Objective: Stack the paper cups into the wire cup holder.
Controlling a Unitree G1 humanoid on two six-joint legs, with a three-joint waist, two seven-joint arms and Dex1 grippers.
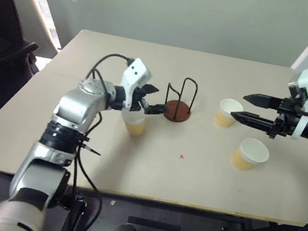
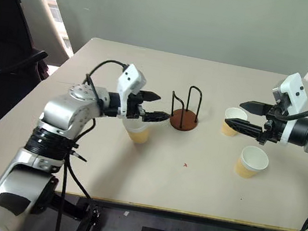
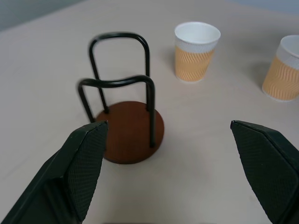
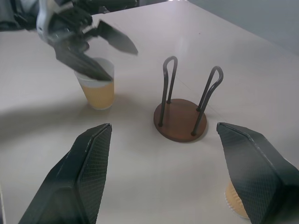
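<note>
Left claw (image 1: 152, 99) level, fingers apart, above cup (image 1: 133, 125); right claw (image 1: 248, 107) apart, level.

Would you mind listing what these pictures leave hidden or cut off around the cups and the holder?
- Cup nearest the left gripper: in the left eye view its rim and upper wall sit behind the gripper.
- Cup under the right gripper: in the right wrist view only a sliver shows past a finger.
- Third cup: cut by the left wrist view's edge.
- Wire cup holder: the eye views do not settle whether the left gripper touches it.
</note>
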